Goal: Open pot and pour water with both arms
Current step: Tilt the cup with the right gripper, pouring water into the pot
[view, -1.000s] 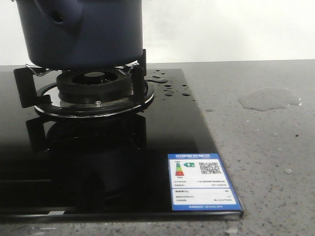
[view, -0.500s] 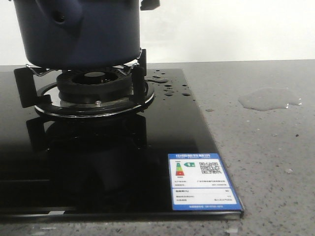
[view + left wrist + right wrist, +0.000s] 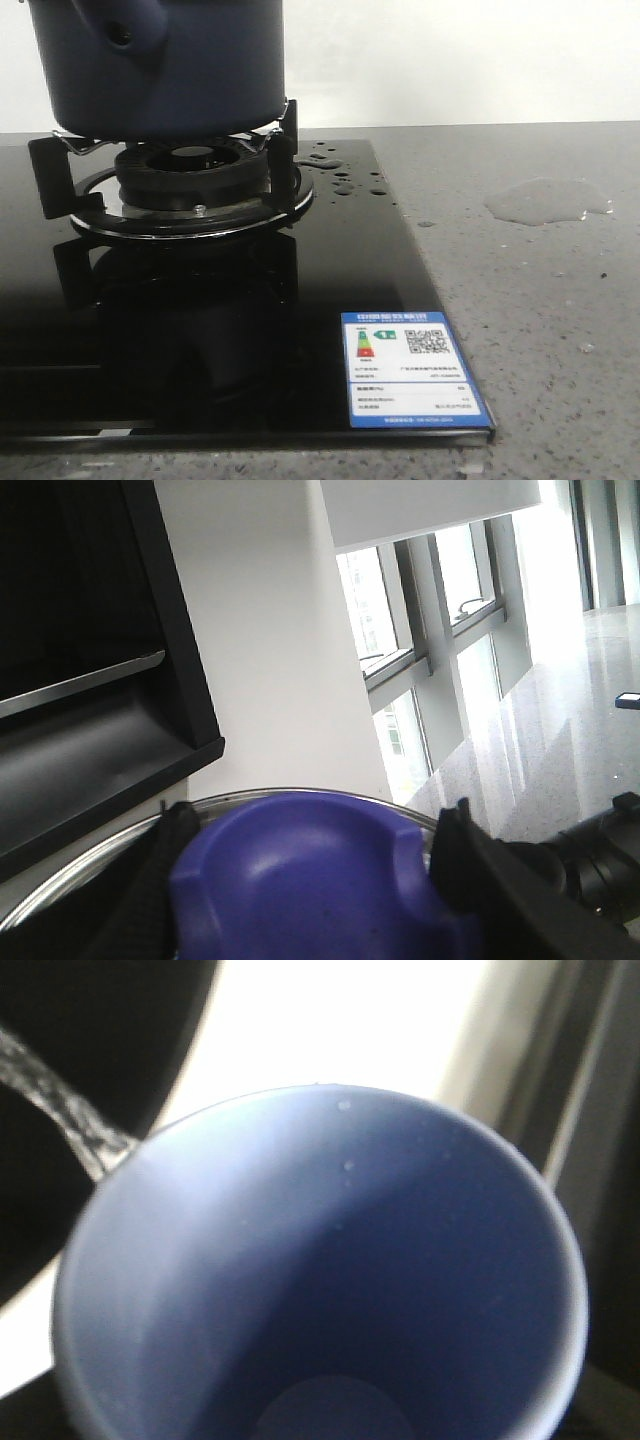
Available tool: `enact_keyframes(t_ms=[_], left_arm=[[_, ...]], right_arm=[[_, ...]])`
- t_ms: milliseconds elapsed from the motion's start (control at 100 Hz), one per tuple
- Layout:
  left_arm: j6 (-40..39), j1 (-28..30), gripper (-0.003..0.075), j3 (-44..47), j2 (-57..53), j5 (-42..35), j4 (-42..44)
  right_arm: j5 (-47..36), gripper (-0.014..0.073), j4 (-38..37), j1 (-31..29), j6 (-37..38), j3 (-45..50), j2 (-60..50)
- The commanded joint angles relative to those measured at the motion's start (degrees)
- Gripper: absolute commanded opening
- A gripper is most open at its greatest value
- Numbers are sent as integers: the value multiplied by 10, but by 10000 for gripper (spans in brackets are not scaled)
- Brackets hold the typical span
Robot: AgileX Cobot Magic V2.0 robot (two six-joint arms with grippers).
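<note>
Grey speckled desk (image 3: 530,330) carries black glass hob (image 3: 250,300); pot (image 3: 160,65) sits on burner stand (image 3: 190,185); spilled water (image 3: 545,200) puddled beside hob. Left gripper (image 3: 310,880) clamps blue lid knob (image 3: 310,880), lid apparently lifted; right gripper holds tilted blue cup; cup (image 3: 320,1280) nearly empty, thin stream (image 3: 60,1110) leaving rim; pouring nearly done.

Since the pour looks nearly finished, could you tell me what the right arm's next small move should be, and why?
Probably hold the cup tilted until the flow stops, then level it. A thin stream of water runs at its rim and its bottom looks nearly bare, so the pour seems almost over. The left end effector grips the knob, so nothing there needs changing.
</note>
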Motion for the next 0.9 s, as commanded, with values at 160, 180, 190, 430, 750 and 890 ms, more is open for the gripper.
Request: enact_keyframes(t_ms=[160,180,190,430,750,890], left_arm=[[-6,-2,242,-18,-8,-22,-41],[-6,-2,242,-18,-8,-22,-41],[-6,-2,242,-18,-8,-22,-41],[-6,-2,242,-18,-8,-41,-38],[-6,-2,242,-15,-7,-41,-29],[-6,-2,242,10,-7,-41,-30]], right_arm=[[13,265,48,1,149,-46,-29],[13,265,65,1,185,-46,-30],[13,265,70,2,198,-46,-30],[136,270,189,12,419,-46,-68],[157,269,327,-80,560,89,-230],[55,269,327,-148,609,252,-326]])
